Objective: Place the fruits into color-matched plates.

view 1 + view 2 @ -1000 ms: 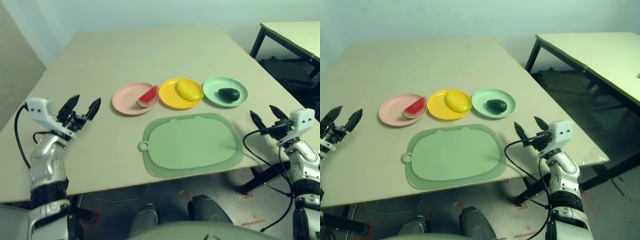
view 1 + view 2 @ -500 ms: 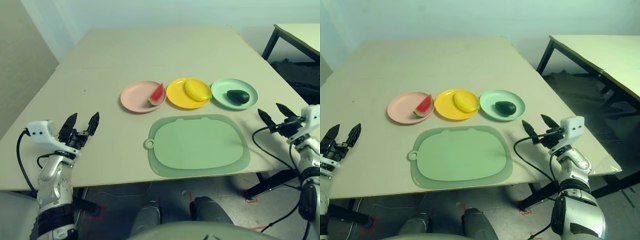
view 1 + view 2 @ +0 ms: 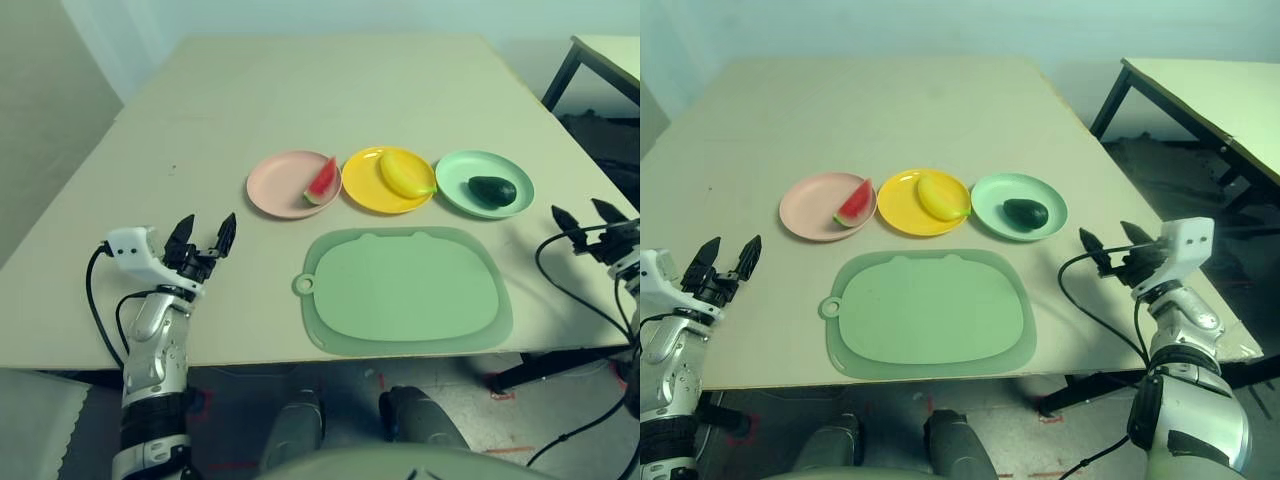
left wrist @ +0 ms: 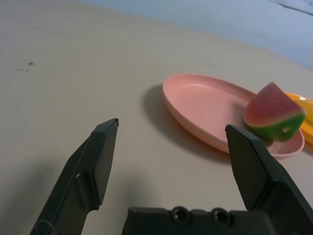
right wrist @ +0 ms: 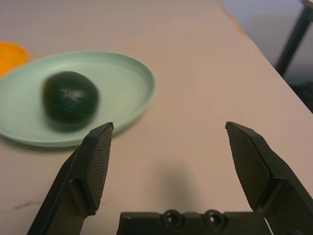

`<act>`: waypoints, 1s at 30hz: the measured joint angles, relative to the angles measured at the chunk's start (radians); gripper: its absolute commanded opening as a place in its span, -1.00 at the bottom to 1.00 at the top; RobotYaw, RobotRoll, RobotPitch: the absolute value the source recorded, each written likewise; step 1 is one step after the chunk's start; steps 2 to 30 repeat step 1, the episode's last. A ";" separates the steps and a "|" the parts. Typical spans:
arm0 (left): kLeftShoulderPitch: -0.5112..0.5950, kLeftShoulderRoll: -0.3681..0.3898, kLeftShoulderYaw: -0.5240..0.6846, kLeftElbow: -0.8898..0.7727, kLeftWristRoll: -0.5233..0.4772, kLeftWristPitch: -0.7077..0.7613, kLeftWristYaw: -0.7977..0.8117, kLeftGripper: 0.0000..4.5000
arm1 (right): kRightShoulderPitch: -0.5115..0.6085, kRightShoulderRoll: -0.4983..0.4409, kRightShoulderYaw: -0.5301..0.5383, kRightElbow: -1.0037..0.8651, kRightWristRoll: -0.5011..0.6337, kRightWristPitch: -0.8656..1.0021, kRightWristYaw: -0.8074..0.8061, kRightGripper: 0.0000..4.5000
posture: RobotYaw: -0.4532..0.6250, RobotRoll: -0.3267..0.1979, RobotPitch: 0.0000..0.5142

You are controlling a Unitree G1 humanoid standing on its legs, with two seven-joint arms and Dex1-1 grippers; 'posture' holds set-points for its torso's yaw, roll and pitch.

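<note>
A beige table (image 3: 300, 90) is seen, taking up most of the scene. On its near middle a large pale green mat (image 3: 405, 290) with a ring tab at its left edge is laid flat, nothing on it.

Just beyond the mat, three plates are set in a row, left to right: pink plate (image 3: 283, 185), yellow plate (image 3: 365, 190), mint green plate (image 3: 460, 180). Neighbouring rims are close, almost touching.

Fruits, each found in the plate of its own colour:
- yellow banana (image 3: 403, 173), laid across the right half of the yellow plate, its end reaching over the rim toward the green plate.
- watermelon wedge (image 3: 321, 181), propped at the right edge of the pink plate, red flesh to the upper right, green rind to the lower left.
- dark green avocado (image 3: 492, 190), resting right of centre in the mint plate.

Left gripper (image 3: 204, 238) is held low over bare table, near left, well apart from the pink plate; fingers spread wide, nothing between them. Right gripper (image 3: 1112, 243) is held at the table's near right edge, near the mint plate but clear of it; fingers likewise parted, nothing gripped.
</note>
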 measured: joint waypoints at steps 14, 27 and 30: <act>0.010 -0.004 0.000 -0.001 0.000 -0.003 0.004 0.97 | 0.000 -0.003 -0.001 0.002 0.000 0.006 -0.004 1.00 | -0.26 0.25 -0.53; 0.010 -0.004 0.000 -0.001 0.000 -0.003 0.004 0.97 | 0.000 -0.003 -0.001 0.002 0.000 0.006 -0.004 1.00 | -0.26 0.25 -0.53; 0.010 -0.004 0.000 -0.001 0.000 -0.003 0.004 0.97 | 0.000 -0.003 -0.001 0.002 0.000 0.006 -0.004 1.00 | -0.26 0.25 -0.53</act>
